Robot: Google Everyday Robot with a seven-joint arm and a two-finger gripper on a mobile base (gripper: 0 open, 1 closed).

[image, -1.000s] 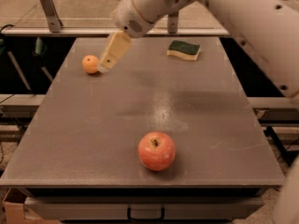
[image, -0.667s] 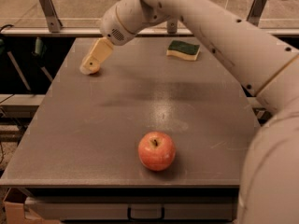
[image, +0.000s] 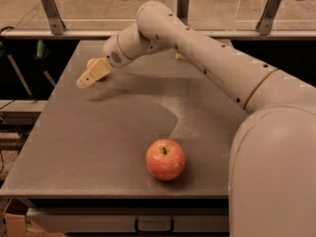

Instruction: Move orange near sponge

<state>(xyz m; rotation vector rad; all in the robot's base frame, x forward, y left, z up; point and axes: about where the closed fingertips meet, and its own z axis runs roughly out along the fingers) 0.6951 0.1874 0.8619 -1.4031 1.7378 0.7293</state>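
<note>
Where my gripper (image: pixel 91 74) hangs over the table (image: pixel 98 137), the orange (image: pixel 90 62) peeks out just behind it. It's empty, but how far open it is I cannot tell.

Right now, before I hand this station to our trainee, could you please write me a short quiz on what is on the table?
1. True or false: the apple lies towards the front edge of the table, well apart from the claw, which is over the table's far left.
2. Which thing shows just behind the claw? A) the orange B) a cup C) a banana
3. Fill in: the robot's arm hides nearly all of the ____.
Key: 1 true; 2 A; 3 sponge.
</note>
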